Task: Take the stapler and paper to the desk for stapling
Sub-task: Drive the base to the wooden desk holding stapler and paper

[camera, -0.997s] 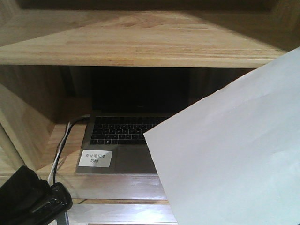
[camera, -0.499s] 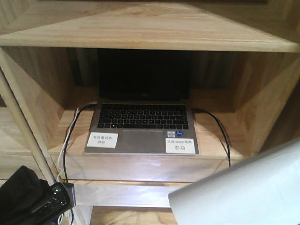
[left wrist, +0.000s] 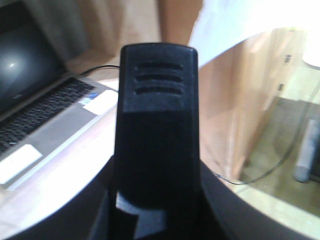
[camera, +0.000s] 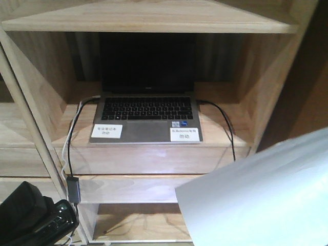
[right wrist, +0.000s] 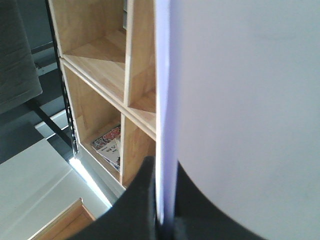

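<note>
Front view: laptop (camera: pixel 146 110) on shelf (camera: pixel 154 154), lid open; paper (camera: pixel 261 200) held aloft at lower right, before the shelf
Left wrist: stapler (left wrist: pixel 156 125) gripped upright between the left fingers (left wrist: pixel 102 225), laptop seen behind at left
Right wrist: paper seen edge-on, its lower edge clamped between the closed right fingers (right wrist: pixel 135 205)

Ahead of me stands a light wooden shelf unit (camera: pixel 154 20), with an open laptop (camera: pixel 146 110) in its middle bay and magazines (right wrist: pixel 107 145) in an upper one. To the side, brightly lit, lies what may be a pale tiled floor (left wrist: pixel 280 200).
</note>
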### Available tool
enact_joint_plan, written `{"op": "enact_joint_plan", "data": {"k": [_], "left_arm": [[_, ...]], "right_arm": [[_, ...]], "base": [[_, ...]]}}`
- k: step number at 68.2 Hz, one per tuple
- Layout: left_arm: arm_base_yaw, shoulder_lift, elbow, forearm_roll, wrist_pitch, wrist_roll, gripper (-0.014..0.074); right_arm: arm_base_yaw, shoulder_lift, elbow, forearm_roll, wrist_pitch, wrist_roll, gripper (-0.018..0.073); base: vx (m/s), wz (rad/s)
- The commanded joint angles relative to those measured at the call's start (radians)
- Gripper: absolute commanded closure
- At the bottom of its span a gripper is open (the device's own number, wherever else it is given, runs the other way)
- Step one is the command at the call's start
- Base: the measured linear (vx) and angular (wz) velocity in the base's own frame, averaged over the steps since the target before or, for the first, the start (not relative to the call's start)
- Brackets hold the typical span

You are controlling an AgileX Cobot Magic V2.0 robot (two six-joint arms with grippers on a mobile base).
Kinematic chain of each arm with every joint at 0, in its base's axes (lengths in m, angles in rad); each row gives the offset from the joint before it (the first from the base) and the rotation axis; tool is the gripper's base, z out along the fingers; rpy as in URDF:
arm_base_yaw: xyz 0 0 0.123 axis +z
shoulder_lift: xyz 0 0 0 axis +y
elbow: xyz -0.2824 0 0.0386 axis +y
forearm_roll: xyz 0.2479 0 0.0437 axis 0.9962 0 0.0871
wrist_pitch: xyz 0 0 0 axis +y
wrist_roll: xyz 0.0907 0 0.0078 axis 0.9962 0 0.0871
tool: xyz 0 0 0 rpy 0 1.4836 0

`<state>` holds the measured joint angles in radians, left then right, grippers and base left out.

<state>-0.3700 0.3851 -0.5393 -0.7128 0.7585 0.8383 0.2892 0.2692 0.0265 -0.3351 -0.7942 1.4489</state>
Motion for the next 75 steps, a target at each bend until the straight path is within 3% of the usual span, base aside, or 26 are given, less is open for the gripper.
{"op": "enact_joint_plan", "data": {"k": [1, 41, 75], "left_arm": [[0.002, 0.006, -0.03, -0.065, -0.084, -0.001, 0.0603], [0.002, 0.006, -0.03, -0.065, -0.084, -0.001, 0.0603], [0.002, 0.006, -0.03, -0.065, -0.084, -0.001, 0.0603]], "right_arm": [[0.001, 0.008, 0.005, 0.004, -0.057, -0.011, 0.0562], [0.001, 0.008, 0.005, 0.004, -0.057, -0.011, 0.0562], [0.001, 0.008, 0.005, 0.004, -0.057, -0.011, 0.0562]], "base": [[-0.17, -0.1], [-0.13, -0.06], [-0.02, 0.2]]}}
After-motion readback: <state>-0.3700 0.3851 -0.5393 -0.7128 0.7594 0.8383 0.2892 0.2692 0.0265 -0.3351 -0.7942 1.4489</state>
